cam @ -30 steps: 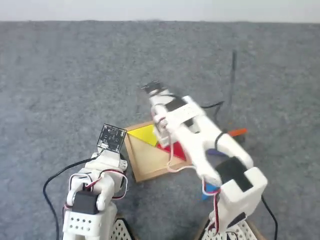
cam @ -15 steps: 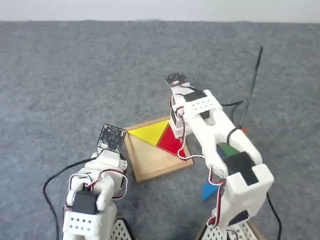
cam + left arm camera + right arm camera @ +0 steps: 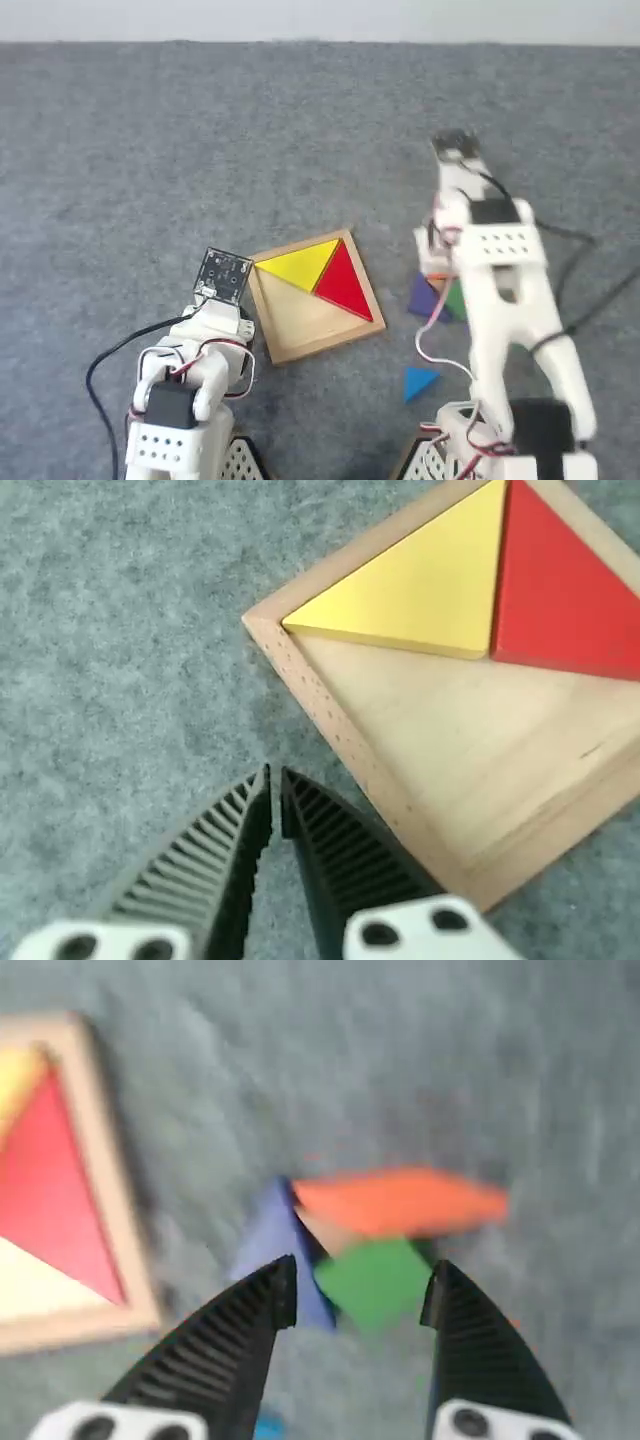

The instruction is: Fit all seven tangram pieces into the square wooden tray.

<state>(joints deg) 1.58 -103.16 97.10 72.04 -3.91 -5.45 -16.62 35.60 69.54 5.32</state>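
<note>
Evidently thin, stiff and light, the green square [image 3: 372,1282], touching what looks like an orange parallelogram [image 3: 400,1200], lies on the table [image 3: 150,150] beside the wooden tray [image 3: 330,343]. The right end effector [image 3: 362,1268] hangs open above it; pinch across opposite edges. The left end effector [image 3: 275,777] is closed, empty.

White plastic arms [image 3: 500,330], black ridged left tool [image 3: 275,777], looping cables [image 3: 125,343].

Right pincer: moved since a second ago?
Yes. The right pincer swung from over the wooden tray out to the tray's right in the high view, and is now open above the green piece.
</note>
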